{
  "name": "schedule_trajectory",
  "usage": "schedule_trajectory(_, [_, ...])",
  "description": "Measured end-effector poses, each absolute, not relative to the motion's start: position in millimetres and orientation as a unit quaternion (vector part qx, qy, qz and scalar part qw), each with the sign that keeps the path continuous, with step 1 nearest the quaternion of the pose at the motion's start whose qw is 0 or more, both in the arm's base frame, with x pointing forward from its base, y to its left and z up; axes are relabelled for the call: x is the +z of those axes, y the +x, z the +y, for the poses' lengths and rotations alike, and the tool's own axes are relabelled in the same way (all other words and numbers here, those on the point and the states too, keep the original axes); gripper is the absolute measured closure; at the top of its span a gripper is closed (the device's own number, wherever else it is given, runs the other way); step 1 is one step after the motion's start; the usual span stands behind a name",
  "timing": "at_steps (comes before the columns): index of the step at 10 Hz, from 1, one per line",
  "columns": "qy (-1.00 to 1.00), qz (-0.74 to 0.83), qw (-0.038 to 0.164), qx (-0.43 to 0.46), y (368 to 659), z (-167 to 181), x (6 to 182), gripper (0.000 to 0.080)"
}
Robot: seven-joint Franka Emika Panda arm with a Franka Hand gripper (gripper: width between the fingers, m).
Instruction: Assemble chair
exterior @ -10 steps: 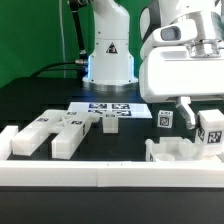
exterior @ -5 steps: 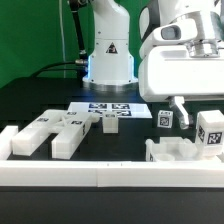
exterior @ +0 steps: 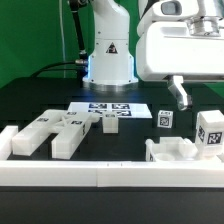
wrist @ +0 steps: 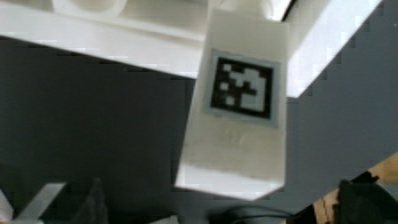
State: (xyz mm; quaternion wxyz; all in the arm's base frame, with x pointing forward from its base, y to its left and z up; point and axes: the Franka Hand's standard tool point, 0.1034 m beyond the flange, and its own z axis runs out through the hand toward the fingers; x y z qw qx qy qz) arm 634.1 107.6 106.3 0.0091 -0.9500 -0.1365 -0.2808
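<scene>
the chair is not yet one thing: its white pieces lie loose on the black table (exterior: 30, 100). at the exterior view's left lies one joined frame with two thick, long arms, and it shows tags on top. a small piece (exterior: 110, 123) stands at the front edge of the marker board (exterior: 95, 106). more to the exterior view's right stands a little cube (exterior: 164, 120) with a tag toward the camera. at the far right a tall piece (exterior: 211, 130) stands upright, its tag also toward the camera. just left of it lies a low piece (exterior: 172, 150) with raised ends, close behind the white rail (exterior: 100, 176).

the claw (exterior: 198, 96) hangs above the tall piece and the cube and touches neither. only one finger (exterior: 181, 94) shows, slanted and apart from every piece. the other is cut off by the picture's edge, so i cannot tell how wide the claw stands.

in the wrist view a long white piece (wrist: 240, 120) with one tag fills the middle, over the dark table. the fingers there are too unclear to read.
</scene>
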Motion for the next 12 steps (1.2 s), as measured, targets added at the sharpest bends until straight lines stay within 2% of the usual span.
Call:
schedule_trajectory(1, [-0.951,-0.137,0.009,-0.275,633.2,107.7,105.2,0.0151])
schedule_trajectory(3, [-0.968,-0.139,0.009,-0.208,629.0,106.6,92.9,0.0151])
schedule_trajectory(5, [-0.980,-0.138,0.009,-0.146,634.7,106.2,88.9,0.0151])
schedule_trajectory(8, [-0.991,-0.131,0.011,-0.017,639.9,112.3,91.4,0.0151])
schedule_trajectory(10, [-0.990,-0.133,0.009,0.048,635.6,110.3,87.1,0.0151])
schedule_trajectory(12, [-0.989,-0.133,0.009,0.058,647.8,104.7,87.9,0.0151])
